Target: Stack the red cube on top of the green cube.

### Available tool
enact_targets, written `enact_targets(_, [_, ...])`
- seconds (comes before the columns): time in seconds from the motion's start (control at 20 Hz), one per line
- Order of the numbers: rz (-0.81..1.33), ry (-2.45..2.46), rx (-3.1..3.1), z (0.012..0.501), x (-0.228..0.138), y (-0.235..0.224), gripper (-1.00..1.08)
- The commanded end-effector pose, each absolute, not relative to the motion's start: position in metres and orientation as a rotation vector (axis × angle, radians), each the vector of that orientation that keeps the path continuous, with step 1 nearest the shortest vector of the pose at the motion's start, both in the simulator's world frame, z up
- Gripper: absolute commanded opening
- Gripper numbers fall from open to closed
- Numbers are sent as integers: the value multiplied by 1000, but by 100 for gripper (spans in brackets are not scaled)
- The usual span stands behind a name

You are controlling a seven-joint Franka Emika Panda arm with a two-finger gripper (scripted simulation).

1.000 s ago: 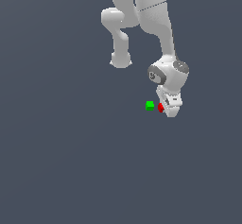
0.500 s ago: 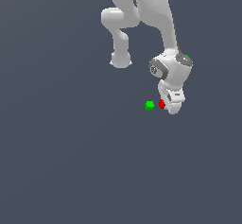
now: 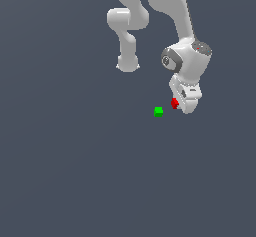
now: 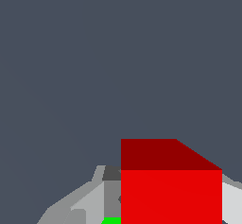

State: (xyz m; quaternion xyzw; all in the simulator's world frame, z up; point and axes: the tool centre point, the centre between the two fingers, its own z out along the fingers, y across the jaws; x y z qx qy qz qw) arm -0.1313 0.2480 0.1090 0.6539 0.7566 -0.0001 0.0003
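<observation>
In the exterior view, the red cube [image 3: 174, 102] is only partly visible: the white gripper [image 3: 183, 104] covers its side toward the exterior view's right, so only a small red patch shows. It is too small there to tell how the fingers touch it. The arm [image 3: 165, 1] is cut off by the upper edge of this picture, but its base shows.

In the wrist view, the red cube [image 4: 171, 185] is cut by the lower edge. The green cube [image 4: 111, 220] shows only as a thin strip at that same edge, partly behind the red one. The grey fingers [image 4: 87, 199] are also cut off, and their tips do not show.
</observation>
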Motion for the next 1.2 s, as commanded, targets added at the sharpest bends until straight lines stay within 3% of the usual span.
enact_targets(0.0, [-1,2377,2054,117,-131,248,-100])
enact_targets(0.45, [1,2377,2055,113,-132,241,-100])
enact_targets(1.15, [0,2377,2056,65,-141,175,-100])
